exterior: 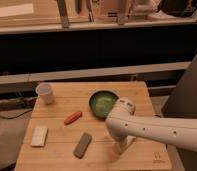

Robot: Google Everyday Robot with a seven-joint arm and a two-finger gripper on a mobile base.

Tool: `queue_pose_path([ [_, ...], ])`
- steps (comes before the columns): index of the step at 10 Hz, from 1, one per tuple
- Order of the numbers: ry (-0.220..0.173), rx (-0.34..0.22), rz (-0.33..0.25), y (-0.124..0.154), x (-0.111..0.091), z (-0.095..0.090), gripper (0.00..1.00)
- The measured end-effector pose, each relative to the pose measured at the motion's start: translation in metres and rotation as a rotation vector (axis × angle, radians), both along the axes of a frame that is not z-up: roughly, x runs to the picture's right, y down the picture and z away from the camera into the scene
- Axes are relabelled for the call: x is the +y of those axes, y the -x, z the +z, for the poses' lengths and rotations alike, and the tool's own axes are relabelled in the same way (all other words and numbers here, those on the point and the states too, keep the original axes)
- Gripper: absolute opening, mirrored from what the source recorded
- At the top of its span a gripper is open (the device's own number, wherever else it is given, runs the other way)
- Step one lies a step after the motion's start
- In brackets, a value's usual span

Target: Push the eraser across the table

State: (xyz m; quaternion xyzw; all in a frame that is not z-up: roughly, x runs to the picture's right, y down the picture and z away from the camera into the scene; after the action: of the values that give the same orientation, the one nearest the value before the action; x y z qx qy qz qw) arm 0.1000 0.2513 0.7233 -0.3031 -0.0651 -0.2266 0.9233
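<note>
The eraser (82, 145), a flat dark grey oblong, lies on the light wooden table (57, 156) near its front edge, left of centre. My white arm reaches in from the right over the table. The gripper (119, 145) hangs down from the arm's end above the table surface, a short way right of the eraser and apart from it. The arm's casing hides most of the gripper.
A green bowl (103, 103) sits just behind the arm's end. An orange carrot-like piece (72, 117) lies behind the eraser, a pale cream block (39, 136) to its left, and a white cup (45, 93) at the far left corner.
</note>
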Motion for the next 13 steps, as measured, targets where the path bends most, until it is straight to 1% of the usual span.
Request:
queue_pose_path([
  [2,0.001,-0.005,-0.003,0.0,0.002,0.002,0.34],
  [3,0.001,-0.006,-0.003,0.0,0.003,0.002,0.29],
  [5,0.003,-0.007,-0.003,-0.002,0.005,0.004,0.28],
  [6,0.004,-0.005,-0.001,-0.003,0.006,0.007,0.21],
  [7,0.01,-0.004,0.002,-0.002,0.011,0.014,0.09],
  [8,0.012,-0.006,0.001,0.0,0.014,0.02,0.03],
  [9,0.015,-0.009,0.003,0.001,0.017,0.025,0.0],
  [12,0.02,-0.005,-0.001,0.0,0.018,0.029,0.0],
  [13,0.023,-0.009,-0.01,0.002,0.021,0.035,0.0],
])
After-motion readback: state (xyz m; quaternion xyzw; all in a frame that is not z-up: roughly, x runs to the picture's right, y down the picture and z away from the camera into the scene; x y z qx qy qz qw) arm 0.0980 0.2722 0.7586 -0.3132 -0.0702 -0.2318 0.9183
